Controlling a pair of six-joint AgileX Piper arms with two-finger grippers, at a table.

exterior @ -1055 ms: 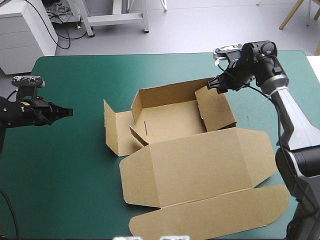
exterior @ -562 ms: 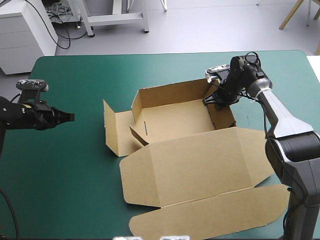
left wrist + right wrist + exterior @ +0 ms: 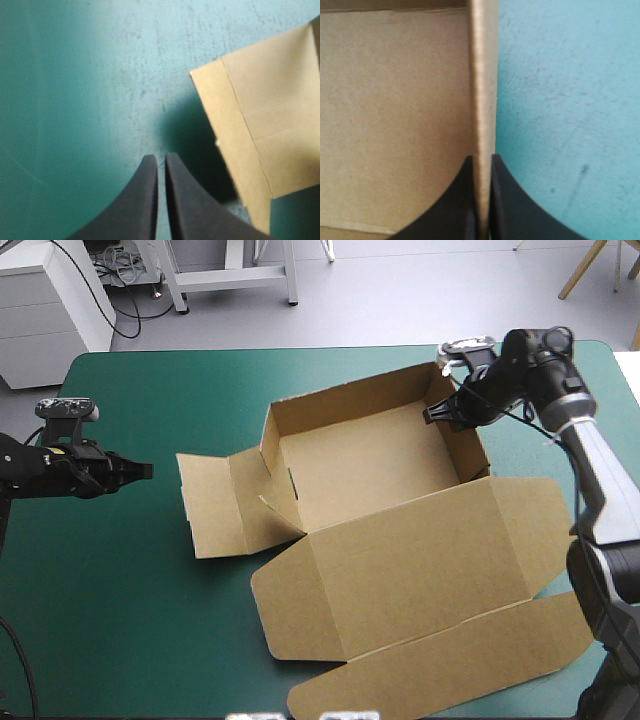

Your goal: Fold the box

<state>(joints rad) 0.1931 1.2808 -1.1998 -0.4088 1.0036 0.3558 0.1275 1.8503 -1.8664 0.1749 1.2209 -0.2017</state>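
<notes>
The brown box (image 3: 370,470) stands mid-table as an open tray with its far, left and right walls raised. Its lid (image 3: 410,570) lies flat toward the near edge, and a side flap (image 3: 215,502) sticks out raised on the left. My right gripper (image 3: 440,412) is shut on the top edge of the right wall (image 3: 482,100), one finger inside the tray and one outside. My left gripper (image 3: 140,470) hovers over the teal-green cover left of the box, shut on nothing. The flap's corner (image 3: 250,130) lies just ahead of the left gripper (image 3: 161,159).
The teal-green table (image 3: 130,580) shows bare cover on the left and near-left. The lid's outer flap (image 3: 450,670) reaches close to the table's near edge. Bare cover (image 3: 560,110) lies outside the box's right wall.
The right wall now stands upright with my right gripper clamped on it. The whole box has shifted right and turned a little, and the left flap has swung outward. The left gripper barely moved.
</notes>
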